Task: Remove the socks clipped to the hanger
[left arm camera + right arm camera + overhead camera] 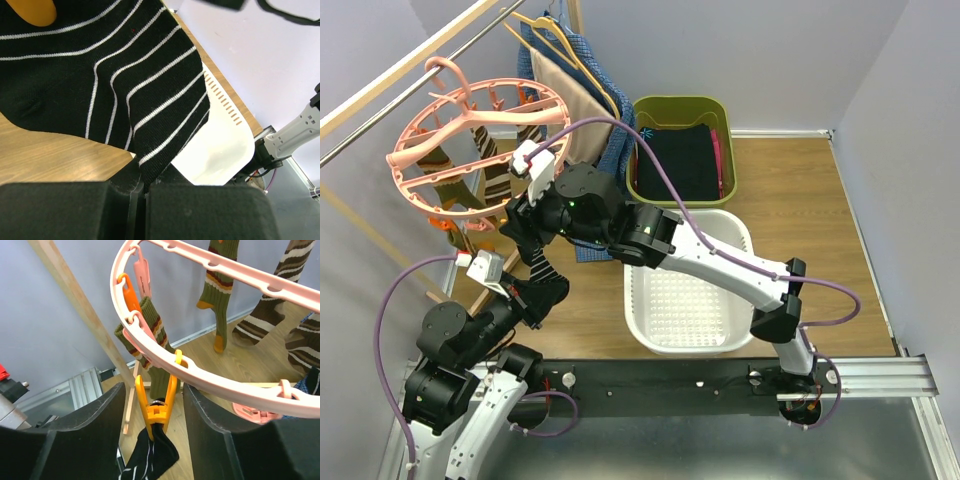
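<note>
Early going, I judge: the left gripper point(142, 192) pinches the black sock point(100, 75) above it, the right gripper point(152, 425) is spread around its orange clip point(156, 407), and more socks point(220, 270) hang clipped beyond on the hanger point(215, 377).

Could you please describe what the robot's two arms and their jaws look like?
The left arm and right arm share one build: rounded black joint housings joined by white link shells. A purple cable loops along each. A small green light glows on a right-arm joint. The jaws are broad, matte black slabs, and a white block sits at each wrist.
</note>
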`<state>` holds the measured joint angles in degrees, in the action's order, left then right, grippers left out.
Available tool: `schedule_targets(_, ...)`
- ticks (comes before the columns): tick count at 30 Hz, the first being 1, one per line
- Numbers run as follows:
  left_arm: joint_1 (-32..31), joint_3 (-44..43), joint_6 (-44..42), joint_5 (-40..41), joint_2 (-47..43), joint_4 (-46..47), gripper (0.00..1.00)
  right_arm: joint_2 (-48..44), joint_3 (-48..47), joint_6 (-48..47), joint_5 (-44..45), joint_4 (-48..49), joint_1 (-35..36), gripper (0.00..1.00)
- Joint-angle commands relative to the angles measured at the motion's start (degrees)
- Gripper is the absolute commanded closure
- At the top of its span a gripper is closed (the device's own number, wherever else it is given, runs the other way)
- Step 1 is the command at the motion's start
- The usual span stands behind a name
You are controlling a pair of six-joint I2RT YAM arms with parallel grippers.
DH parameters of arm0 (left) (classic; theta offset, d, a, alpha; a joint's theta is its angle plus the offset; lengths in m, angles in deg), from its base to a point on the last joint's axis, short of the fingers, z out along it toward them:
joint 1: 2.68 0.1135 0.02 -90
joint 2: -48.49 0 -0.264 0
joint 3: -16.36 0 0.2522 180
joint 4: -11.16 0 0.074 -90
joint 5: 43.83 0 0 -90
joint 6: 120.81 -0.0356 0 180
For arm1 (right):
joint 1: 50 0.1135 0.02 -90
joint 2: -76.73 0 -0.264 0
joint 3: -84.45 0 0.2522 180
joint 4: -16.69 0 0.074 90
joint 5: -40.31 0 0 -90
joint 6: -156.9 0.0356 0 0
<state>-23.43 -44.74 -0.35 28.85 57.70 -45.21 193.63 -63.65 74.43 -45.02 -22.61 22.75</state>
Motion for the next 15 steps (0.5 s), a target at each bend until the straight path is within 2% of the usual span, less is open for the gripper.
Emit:
schedule_targets(1,0.0,-0.4,-0.3,-0.7,-0.4,-0.9,1.00,1.9,0.6,0.3,-1.4,2.3,0.5,0.45)
schedule_targets(8,-0.1,-0.7,-0.1,-0.8,-0.7,-1.6,1.00,2.6,0.3,0.5,-1.2,3.0,0.5,0.51)
schedule_targets(13,-0.1,-0.6,-0.3,-1.1,-1.0,-2.2,1.00,2.8,0.1,0.7,-0.8,3.2,0.5,0.73)
schedule_targets(15,-0.1,-0.3,-0.3,-1.9,-1.0,-2.3,1.00,2.7,0.2,0.9,-0.6,3.3,0.5,0.76)
